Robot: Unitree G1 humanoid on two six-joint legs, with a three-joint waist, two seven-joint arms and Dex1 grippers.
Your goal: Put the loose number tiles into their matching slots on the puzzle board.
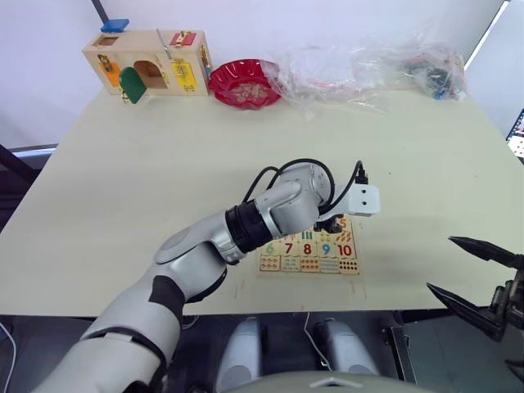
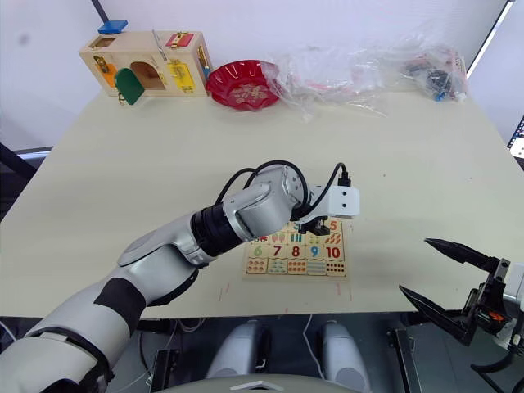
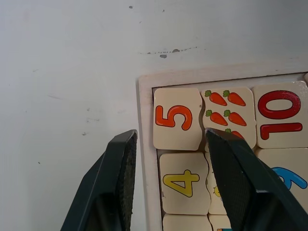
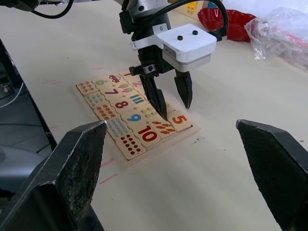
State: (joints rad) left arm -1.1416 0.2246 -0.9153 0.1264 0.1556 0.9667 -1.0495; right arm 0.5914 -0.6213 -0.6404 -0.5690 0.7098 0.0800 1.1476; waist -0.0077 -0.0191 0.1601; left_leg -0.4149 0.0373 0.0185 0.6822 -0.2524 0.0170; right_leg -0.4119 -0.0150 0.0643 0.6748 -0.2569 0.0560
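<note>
The two eye views look forward and down over the table (image 1: 123, 205) from the head, taking in its whole top. The left wrist view looks close down on the board (image 3: 144, 144) corner. The right wrist view faces the same board from the side, farther off.

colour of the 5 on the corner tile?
Orange-red digit on the 5 tile, pale wood; clearest in left wrist view.

My left arm reaches forward toward 1 o'clock, elbow bent, wrist turned down. My left hand (image 4: 171, 103) points down at a slant, fingers spread apart. My right hand (image 2: 450, 282) hangs low at 4 o'clock, fingers wide apart, gripping nothing.
</note>
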